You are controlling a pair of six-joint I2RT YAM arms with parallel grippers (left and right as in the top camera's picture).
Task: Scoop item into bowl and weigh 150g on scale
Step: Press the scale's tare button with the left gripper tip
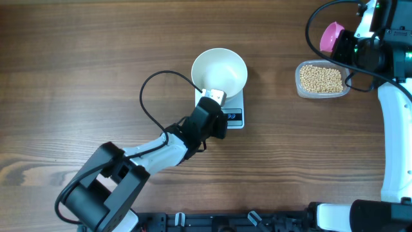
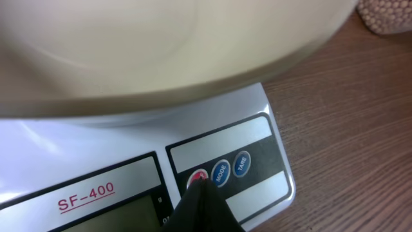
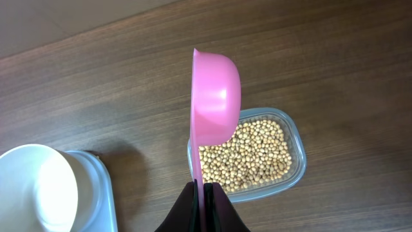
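The white bowl (image 1: 219,69) stands empty on the white scale (image 1: 235,116) at mid-table. My left gripper (image 1: 221,120) is shut, and its tip (image 2: 205,182) rests on the red button (image 2: 196,176) of the scale's (image 2: 244,122) front panel, just under the bowl's (image 2: 161,45) wall. Tan beans (image 1: 322,78) fill a clear tub (image 3: 297,154) at the right. My right gripper (image 3: 205,188) is shut on the handle of a pink scoop (image 3: 215,90). The scoop hangs on edge above the beans (image 3: 248,154) with nothing in its cup, and also shows in the overhead view (image 1: 331,35).
The left arm's black cable (image 1: 151,96) loops over the wood left of the scale. The bowl (image 3: 32,187) and scale (image 3: 106,187) sit at the lower left of the right wrist view. The tub's corner (image 2: 386,16) shows beyond the bowl.
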